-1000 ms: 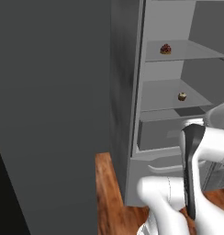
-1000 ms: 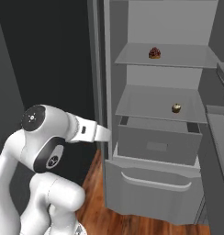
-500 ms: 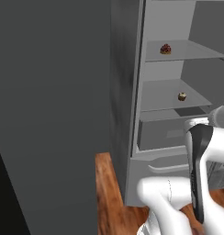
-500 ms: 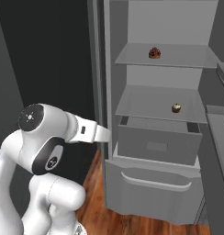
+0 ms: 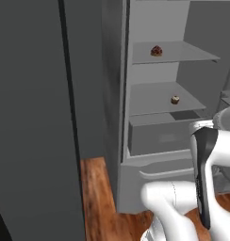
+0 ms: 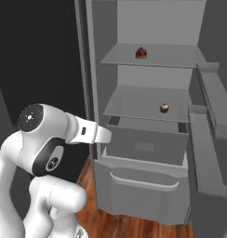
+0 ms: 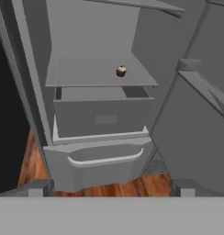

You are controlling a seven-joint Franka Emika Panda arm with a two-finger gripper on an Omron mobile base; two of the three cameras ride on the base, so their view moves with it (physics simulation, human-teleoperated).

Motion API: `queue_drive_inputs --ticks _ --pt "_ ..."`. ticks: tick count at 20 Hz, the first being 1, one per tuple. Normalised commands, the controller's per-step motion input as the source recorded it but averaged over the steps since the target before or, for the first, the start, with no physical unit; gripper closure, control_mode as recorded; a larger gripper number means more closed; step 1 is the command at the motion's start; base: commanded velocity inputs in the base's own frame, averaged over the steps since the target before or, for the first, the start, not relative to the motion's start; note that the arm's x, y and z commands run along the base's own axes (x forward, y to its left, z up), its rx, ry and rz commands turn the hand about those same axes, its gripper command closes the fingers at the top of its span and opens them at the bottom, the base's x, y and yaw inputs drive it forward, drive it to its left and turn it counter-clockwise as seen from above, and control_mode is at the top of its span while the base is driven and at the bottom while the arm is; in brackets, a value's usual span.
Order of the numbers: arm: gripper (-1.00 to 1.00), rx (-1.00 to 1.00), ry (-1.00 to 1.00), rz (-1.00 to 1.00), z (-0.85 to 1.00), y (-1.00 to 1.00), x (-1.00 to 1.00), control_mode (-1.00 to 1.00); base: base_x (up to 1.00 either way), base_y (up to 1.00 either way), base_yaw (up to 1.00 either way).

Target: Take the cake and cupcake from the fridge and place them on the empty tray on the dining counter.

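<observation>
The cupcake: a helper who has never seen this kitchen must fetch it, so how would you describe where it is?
Look into the open grey fridge. The cupcake sits on the lower of its two shelves, just above the drawer. It is tiny and brown with a cream top, unlike the red-topped cake on the shelf above.

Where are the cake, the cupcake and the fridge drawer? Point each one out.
cake (image 6: 141, 52), right base view, on its dark red top.
cupcake (image 7: 121, 70), hand view, on its cream top.
drawer (image 6: 145, 148), right base view, on its front panel.
</observation>
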Motion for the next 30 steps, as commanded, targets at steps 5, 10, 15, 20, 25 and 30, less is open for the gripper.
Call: queue_drive_inputs --ticks 5,10,15,20,25,30 --pt "-1.0 0.0 0.0 0.0 0.0 0.0 0.0 1.0 0.0 -0.45 0.06" --pt "-1.0 0.0 0.0 0.0 0.0 0.0 0.0 1.0 0.33 -0.17 0.18" --pt "-1.0 0.0 0.0 0.0 0.0 0.0 0.0 1.0 0.9 -0.19 0.22" --pt "-1.0 0.0 0.0 0.0 0.0 0.0 0.0 1.0 1.0 -0.47 0.17" --pt "-1.0 0.0 0.0 0.0 0.0 0.0 0.0 1.0 1.0 -0.55 0.14" --pt "-1.0 0.0 0.0 0.0 0.0 0.0 0.0 1.0 0.74 -0.53 0.15"
